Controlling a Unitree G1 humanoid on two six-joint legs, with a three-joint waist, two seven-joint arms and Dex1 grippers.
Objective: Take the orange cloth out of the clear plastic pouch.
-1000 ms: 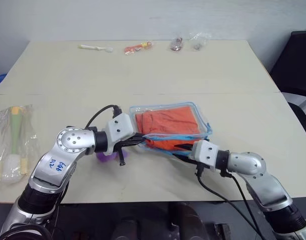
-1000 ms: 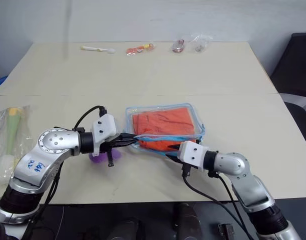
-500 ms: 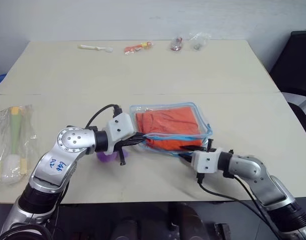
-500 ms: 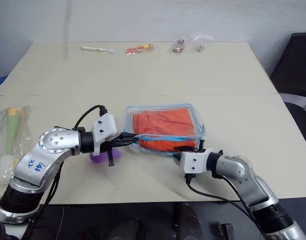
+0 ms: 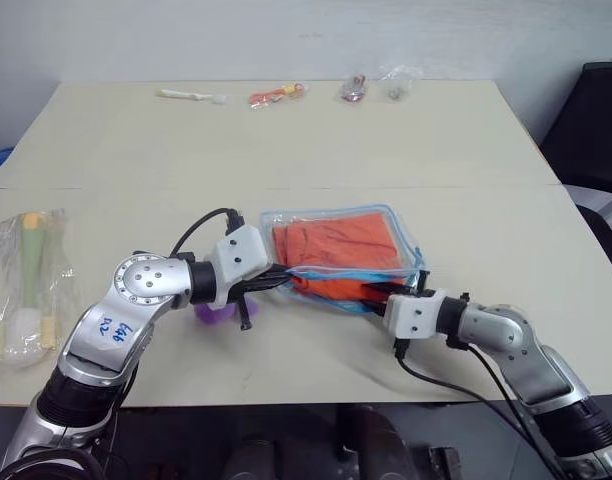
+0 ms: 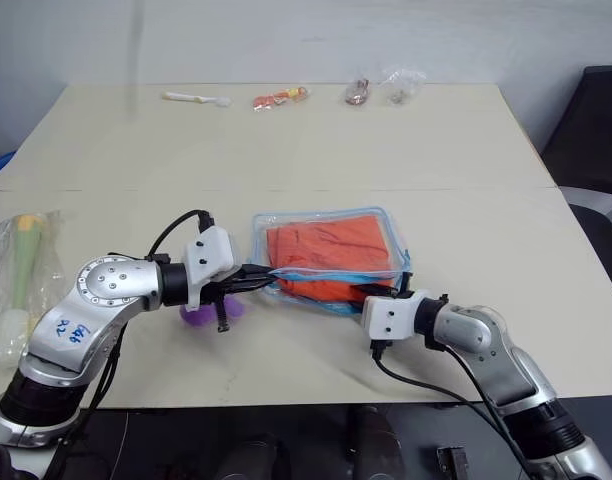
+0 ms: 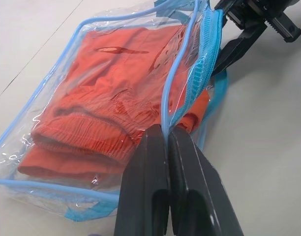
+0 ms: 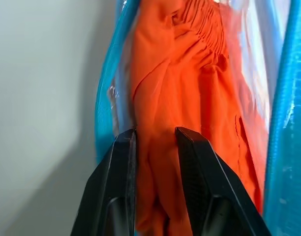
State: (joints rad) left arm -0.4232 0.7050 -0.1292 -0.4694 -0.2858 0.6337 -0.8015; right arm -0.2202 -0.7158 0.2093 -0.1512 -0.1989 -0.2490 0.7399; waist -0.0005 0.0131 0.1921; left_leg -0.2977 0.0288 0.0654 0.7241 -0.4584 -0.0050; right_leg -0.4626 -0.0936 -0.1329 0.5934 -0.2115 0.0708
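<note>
The clear plastic pouch (image 5: pixel 411 256) with light blue trim lies at the table's middle, its mouth gaping toward me. The orange cloth (image 5: pixel 336 245) lies folded inside it. My left gripper (image 5: pixel 279 281) is at the pouch's near left corner, shut on the upper blue zipper edge (image 7: pixel 165 115) and holding it up. My right gripper (image 5: pixel 379 292) reaches into the mouth at the near right. In the right wrist view its fingers stand part open over the orange cloth (image 8: pixel 190 83).
A small purple plush (image 5: pixel 214 312) lies under my left wrist. A thin clear bag with a brush (image 5: pixel 26 285) lies at the left edge. A white item (image 5: pixel 191 96), an orange packet (image 5: pixel 276 96) and small bags (image 5: pixel 376 84) line the far edge. A black chair (image 5: pixel 596 120) stands to the right.
My right wrist has rolled and shifted slightly right, with its fingers now inside the pouch mouth on the cloth. The left gripper and pouch have stayed put.
</note>
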